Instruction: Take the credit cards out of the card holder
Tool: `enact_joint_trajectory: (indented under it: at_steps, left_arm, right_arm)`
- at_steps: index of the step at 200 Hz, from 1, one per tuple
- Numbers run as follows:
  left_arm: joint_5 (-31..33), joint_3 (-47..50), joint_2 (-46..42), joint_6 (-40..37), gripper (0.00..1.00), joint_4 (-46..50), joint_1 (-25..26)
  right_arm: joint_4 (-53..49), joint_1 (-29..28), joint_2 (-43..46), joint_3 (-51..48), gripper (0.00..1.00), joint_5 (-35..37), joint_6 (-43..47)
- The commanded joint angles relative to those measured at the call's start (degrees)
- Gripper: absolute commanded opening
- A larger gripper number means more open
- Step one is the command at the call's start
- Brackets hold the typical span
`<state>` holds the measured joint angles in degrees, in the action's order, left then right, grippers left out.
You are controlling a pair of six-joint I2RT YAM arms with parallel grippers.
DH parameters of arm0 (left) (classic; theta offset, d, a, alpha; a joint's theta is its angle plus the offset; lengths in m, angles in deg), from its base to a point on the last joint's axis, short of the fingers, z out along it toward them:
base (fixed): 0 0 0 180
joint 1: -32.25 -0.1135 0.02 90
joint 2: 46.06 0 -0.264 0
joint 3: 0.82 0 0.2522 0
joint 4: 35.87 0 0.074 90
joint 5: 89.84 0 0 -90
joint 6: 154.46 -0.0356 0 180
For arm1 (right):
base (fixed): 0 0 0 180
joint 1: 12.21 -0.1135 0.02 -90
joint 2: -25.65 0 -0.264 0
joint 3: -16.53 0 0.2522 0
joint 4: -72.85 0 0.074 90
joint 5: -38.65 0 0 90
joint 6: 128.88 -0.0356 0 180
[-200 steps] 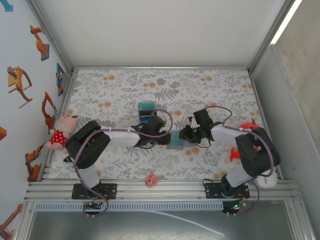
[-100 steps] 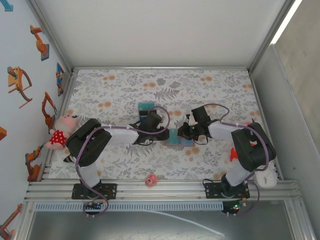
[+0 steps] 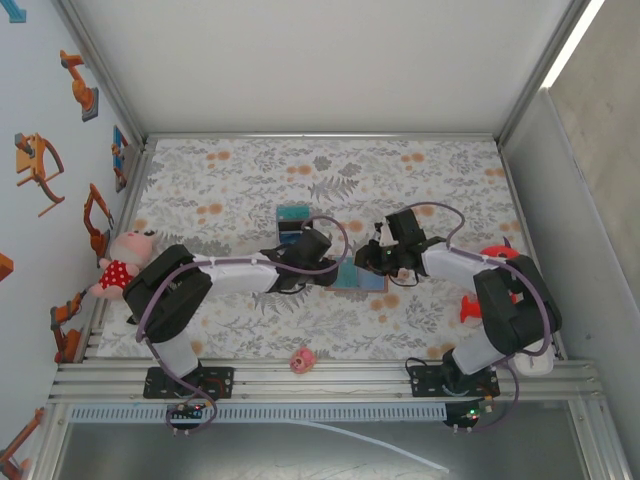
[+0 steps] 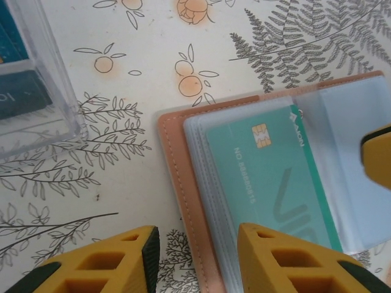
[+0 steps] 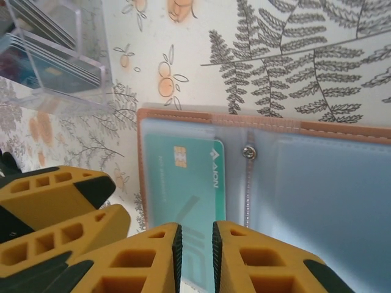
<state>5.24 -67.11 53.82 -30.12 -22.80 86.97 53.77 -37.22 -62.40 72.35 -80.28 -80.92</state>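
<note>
The teal credit card [image 4: 269, 177] sits sleeved in the open card holder [image 4: 174, 159]; if the open left hand [image 4: 197, 237] astride its edge pins poorly, the near-closed right hand [image 5: 195, 235], grip unclear, may drag the holder along.

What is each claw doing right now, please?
Left claw: open, straddling the wallet edge, holding nothing.
Right claw: nearly closed over the green card; a grip cannot be told.
</note>
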Motion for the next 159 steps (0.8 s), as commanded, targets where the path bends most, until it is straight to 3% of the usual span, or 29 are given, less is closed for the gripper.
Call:
enact_joint_trajectory:
  at_steps: [1,159]
  left_arm:
    - [2.6,-1.4,-0.7,-2.9,0.39,3.4,0.4]
    - [1.7,-5.1,3.3,-6.0,0.39,5.7,1.4]
  right_arm:
    - [-1.1,-0.4,1.4,-0.4,0.21,1.0,-0.2]
    - [6.4,-0.4,-2.0,-5.1,0.18,-2.8,-4.5]
